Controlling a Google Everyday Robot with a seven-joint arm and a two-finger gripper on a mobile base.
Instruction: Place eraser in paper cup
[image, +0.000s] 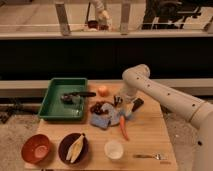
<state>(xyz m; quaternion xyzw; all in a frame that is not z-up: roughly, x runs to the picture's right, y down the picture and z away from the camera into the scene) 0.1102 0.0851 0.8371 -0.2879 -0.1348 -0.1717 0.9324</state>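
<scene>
The eraser (136, 104) is a small black oblong block lying on the wooden table, just right of my gripper. My gripper (119, 101) hangs from the white arm low over the table's back middle, between the eraser and a dark cluster of grapes (99, 107). It holds nothing that I can see. The paper cup (114, 149) is small and white and stands upright near the table's front edge, well in front of the gripper and eraser.
A green tray (56, 106) at the left holds a long black-handled utensil (80, 94). An orange fruit (103, 90), a blue cloth (103, 120) and a carrot (122, 127) lie mid-table. An orange-brown bowl (36, 148), a dark bowl (74, 148) and a fork (150, 156) sit along the front.
</scene>
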